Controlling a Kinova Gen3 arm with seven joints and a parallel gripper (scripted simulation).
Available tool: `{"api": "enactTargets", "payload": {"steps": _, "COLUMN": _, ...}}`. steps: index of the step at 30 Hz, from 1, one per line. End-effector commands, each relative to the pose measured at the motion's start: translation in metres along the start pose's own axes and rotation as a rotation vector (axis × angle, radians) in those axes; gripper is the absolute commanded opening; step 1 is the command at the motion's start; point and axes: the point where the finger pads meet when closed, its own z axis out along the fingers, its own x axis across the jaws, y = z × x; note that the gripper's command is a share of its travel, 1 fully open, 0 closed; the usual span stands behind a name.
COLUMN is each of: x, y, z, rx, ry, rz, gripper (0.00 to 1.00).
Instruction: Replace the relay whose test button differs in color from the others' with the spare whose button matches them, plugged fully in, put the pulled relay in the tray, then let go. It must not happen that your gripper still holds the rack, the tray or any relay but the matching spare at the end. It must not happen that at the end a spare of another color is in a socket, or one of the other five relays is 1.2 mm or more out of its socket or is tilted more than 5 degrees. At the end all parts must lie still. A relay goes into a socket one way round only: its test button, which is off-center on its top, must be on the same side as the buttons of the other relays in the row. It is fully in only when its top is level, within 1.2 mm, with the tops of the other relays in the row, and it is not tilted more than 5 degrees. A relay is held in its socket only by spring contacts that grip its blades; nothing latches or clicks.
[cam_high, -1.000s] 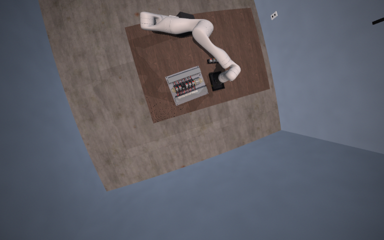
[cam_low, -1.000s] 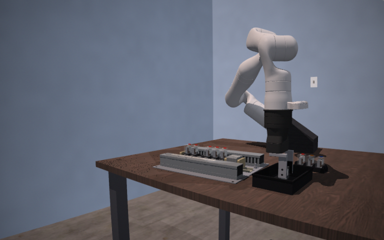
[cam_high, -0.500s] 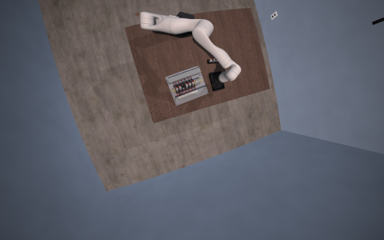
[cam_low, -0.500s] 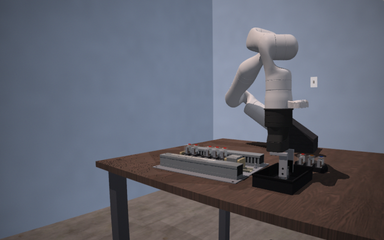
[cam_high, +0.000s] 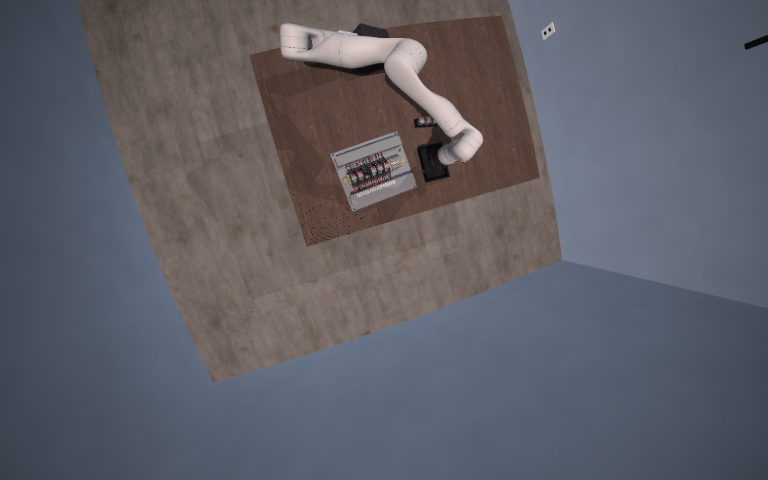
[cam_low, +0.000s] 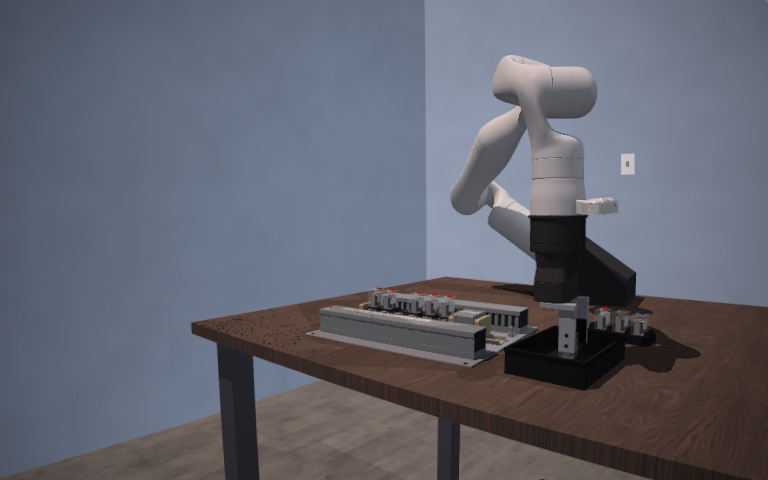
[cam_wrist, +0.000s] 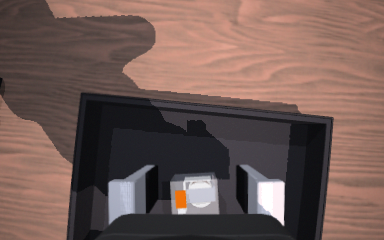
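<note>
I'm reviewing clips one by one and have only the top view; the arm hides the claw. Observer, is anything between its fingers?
Observer: The wrist view shows the claw open, with gaps on both sides of an orange-button relay inside the tray.
Operator: Which spares sit in the rack beyond?
Observer: The exterior view shows three, with red, orange and blue buttons.

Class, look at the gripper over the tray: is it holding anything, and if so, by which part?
Nothing is held. The gripper is open, with a gap on each side of the orange-button relay.
</note>
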Motion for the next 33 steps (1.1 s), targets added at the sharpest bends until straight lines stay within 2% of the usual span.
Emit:
{"api": "enactTargets", "payload": {"steps": 1, "x": 0.0004, "y": 0.0006, "z": -0.0038, "rx": -0.003, "ry": 0.001, "rz": -0.001, "gripper": 1.0}}
{"api": "enactTargets", "payload": {"steps": 33, "x": -0.0003, "y": -0.0005, "z": -0.0069, "rx": -0.003, "ry": -0.001, "rz": -0.003, "gripper": 1.0}}
